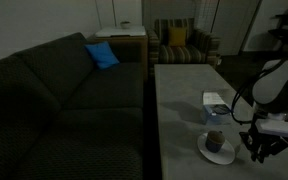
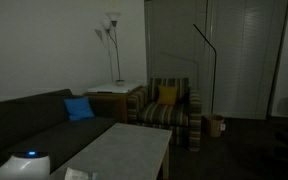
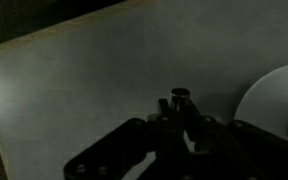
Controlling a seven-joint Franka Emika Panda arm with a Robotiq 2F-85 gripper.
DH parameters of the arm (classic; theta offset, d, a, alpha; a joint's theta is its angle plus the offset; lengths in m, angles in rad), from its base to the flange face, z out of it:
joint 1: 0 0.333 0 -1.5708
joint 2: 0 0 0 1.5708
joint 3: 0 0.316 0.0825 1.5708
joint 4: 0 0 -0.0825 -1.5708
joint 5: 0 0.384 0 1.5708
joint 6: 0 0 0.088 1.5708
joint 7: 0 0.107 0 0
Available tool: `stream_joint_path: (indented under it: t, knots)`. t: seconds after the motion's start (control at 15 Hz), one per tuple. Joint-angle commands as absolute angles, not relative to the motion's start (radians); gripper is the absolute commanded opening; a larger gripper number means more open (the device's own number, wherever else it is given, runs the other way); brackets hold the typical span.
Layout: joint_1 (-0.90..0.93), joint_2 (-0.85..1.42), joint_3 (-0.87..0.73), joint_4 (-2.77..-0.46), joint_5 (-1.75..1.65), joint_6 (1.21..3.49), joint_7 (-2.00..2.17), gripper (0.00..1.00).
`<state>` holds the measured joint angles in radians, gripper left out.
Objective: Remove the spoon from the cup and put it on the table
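One long matte grey bench (image 1: 179,100), one small dark cup (image 1: 216,138) stood on one round white saucer (image 1: 225,157), one whitish-blue box (image 1: 215,100) just behind it, its print too dim to read, one black tool (image 1: 258,150) hung just beside the saucer, clenched on one small dark thing.

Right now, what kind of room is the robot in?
Most likely a living room or lounge: there is a long dark sofa with a blue cushion, a striped armchair and a tall lamp by the wall.
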<state>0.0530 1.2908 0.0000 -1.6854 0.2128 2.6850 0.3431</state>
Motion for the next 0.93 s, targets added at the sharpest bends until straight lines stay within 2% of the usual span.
stream_joint_path:
  t: [0.0,0.87]
  knots:
    - [0.016,1.339,0.032,-1.624,0.229,2.65,0.306,0.05]
    - [-0.064,1.446,0.084,-1.472,0.232,2.542,0.214,0.05]
